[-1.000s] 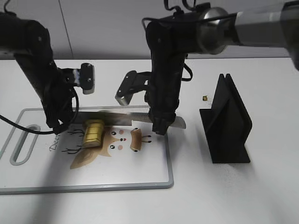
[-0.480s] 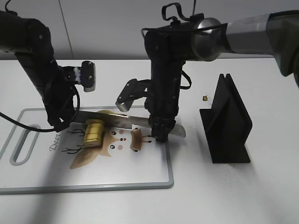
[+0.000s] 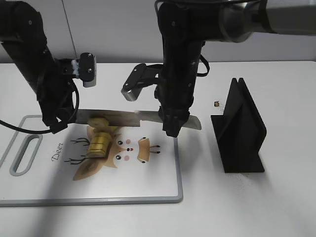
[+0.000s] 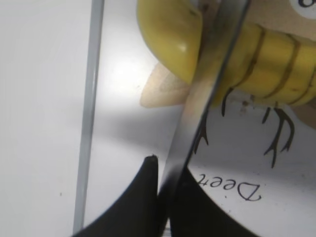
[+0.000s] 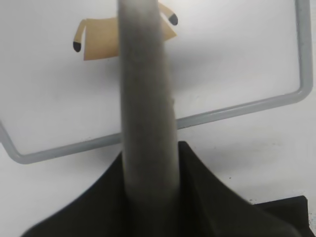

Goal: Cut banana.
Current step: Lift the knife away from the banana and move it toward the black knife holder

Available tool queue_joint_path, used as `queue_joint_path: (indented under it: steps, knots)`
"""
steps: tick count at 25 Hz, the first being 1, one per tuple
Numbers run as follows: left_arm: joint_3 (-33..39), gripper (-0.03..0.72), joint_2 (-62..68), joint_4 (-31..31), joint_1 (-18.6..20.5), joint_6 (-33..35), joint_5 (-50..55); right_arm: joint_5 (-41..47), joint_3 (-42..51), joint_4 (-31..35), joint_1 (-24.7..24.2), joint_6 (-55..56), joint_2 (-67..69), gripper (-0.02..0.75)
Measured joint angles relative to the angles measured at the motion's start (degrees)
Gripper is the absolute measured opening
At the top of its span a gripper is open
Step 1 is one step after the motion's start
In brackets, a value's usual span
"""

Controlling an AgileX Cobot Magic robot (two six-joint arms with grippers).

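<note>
The long steel knife (image 3: pixel 128 117) has lifted level above the yellow ribbed banana (image 3: pixel 98 143) on the white cutting board (image 3: pixel 148 187) near the desk's left edge, seemingly between cuts. Right gripper (image 3: pixel 170 129) clamps its handle; left gripper (image 3: pixel 59 126) pinches its tip.

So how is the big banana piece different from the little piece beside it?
The big banana piece is wide, bright yellow and ridged; the little piece is yellow and smooth. The big one lies on the left of the cutting board, near the knife tip; the little one sticks to the blade, toward the tip. Only the big one rests on the board's deer picture.
</note>
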Motion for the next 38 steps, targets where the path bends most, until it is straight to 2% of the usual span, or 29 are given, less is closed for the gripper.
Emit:
queue_joint_path:
  steps: [22, 25, 27, 28, 33, 35, 38]
  knots:
    - [0.0, 0.015, -20.5, -0.5, -0.6, -1.3, 12.5, 5.3, 0.0, 1.6, 0.5, -5.0, -15.2, 0.175]
    - [0.0, 0.038, -22.1, -0.9, -0.6, -1.5, 12.5, 5.5, 0.0, 1.9, 0.5, -5.4, -16.0, 0.174]
    - [0.0, 0.102, -22.5, -1.3, -0.5, -2.2, 11.9, 5.7, 0.0, 2.3, 0.5, -5.5, -16.0, 0.171]
    - [0.0, 0.161, -22.8, -1.7, -0.5, -2.6, 11.2, 6.0, 0.0, 2.7, 0.5, -5.5, -16.0, 0.167]
    - [0.0, 0.534, -24.0, -3.3, -0.6, -3.0, 8.8, 5.8, 0.0, 3.5, 0.5, -5.7, -16.0, 0.160]
    - [0.0, 0.607, -24.7, -3.2, -0.6, -4.0, 6.6, 5.8, 0.0, 3.3, 0.5, -5.7, -16.0, 0.160]
    - [0.0, 0.636, -26.0, -1.4, -0.6, -6.4, 4.3, 5.8, 0.0, 3.5, 0.5, -5.7, -16.0, 0.160]
